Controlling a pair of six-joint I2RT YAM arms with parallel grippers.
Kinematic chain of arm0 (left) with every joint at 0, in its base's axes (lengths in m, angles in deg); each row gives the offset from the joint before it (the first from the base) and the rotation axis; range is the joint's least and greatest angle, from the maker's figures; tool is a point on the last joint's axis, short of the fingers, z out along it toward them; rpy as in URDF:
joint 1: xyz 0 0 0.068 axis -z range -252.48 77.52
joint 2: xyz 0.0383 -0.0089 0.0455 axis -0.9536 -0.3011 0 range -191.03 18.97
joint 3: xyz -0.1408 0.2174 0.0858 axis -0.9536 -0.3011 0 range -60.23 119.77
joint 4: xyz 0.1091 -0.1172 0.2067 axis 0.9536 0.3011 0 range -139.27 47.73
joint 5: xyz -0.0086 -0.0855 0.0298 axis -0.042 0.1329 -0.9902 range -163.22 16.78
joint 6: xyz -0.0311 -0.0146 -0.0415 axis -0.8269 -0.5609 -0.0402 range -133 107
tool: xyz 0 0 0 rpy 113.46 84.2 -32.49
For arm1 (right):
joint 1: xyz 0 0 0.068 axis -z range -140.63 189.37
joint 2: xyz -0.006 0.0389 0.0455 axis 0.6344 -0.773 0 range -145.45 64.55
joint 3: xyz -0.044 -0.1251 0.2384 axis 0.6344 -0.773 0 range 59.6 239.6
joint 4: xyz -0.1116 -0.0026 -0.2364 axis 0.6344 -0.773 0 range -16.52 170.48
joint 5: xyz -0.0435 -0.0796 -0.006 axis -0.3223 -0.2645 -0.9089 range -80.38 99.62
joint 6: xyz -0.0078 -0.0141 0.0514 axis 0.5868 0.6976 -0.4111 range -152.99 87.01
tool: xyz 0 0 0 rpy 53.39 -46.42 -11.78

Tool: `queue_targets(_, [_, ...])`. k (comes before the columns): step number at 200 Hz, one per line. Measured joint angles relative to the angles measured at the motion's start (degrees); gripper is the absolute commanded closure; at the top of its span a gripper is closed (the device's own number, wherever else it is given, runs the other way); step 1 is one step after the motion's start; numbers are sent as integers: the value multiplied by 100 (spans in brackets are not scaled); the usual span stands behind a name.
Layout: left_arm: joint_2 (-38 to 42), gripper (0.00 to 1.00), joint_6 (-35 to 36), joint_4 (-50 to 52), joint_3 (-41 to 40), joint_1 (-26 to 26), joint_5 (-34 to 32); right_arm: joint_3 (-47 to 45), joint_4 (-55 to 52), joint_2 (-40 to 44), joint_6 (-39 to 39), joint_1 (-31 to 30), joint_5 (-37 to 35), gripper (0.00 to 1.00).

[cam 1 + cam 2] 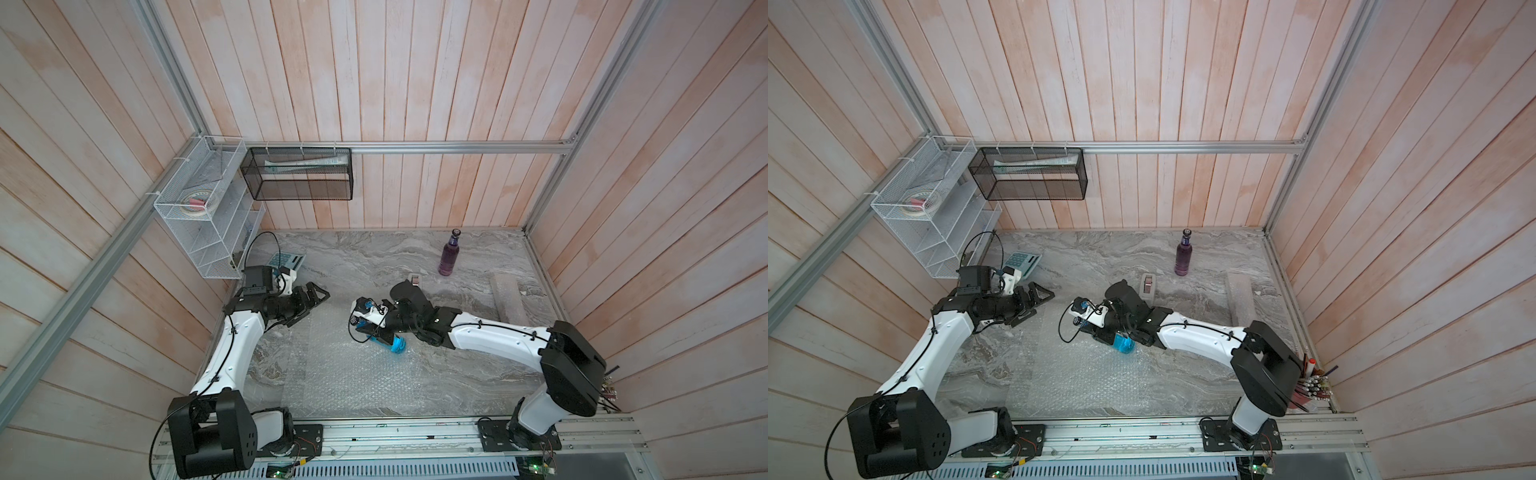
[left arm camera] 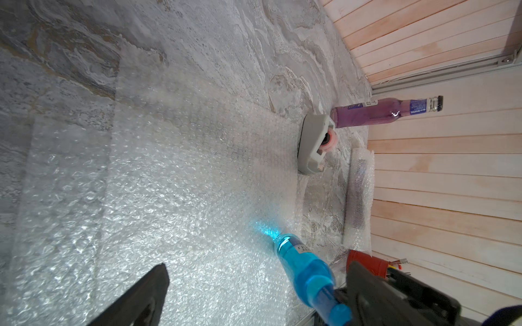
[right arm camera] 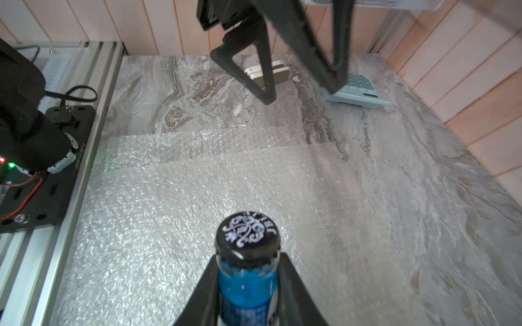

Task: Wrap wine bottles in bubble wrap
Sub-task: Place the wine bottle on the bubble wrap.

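**Blue bottle held over the wrap, left arm standing by**

Nearest the base rail, the bubble wrap (image 1: 353,382) lies flat on the table (image 1: 365,257), apparently as overlapped sheets, leaving room to roll a bottle. Over its far part, the right gripper (image 3: 248,271) is closed narrowly on the neck of the blue bottle (image 1: 397,344), just under the cap. The bottle is tilted with its base down towards the sheet, and contact cannot be confirmed. In my judgement this is the laying-down step, and the neck grip keeps the body clear.

The left gripper (image 3: 301,93) hovers by the sheet's far left edge, jaws fully spread and empty, probably ready to lift that edge.

Beyond, the tape dispenser (image 1: 1147,286) stands just off the sheet, within reach for sealing. To the right lies a rolled wrap bundle (image 2: 358,194) with a dark shape inside. Farthest back, the purple bottle (image 1: 449,255) stands upright and unwrapped
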Motion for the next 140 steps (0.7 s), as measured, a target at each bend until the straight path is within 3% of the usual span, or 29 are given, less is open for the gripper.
queue_targets(54, [-208,0,223,256,146,-11,-188,1228,-584,-1445,549,-549,-236,76])
queue_targets(104, [-468,0,343,321,160,-11,-238,1971,-1021,-2267,680,-704,-214,74])
queue_targets(120, [-546,0,378,330,160,-11,-238,2037,-1034,-2391,678,-704,-164,69])
queue_targets(140, [-612,0,404,341,160,-11,-238,2151,-1093,-2514,605,-699,-140,56])
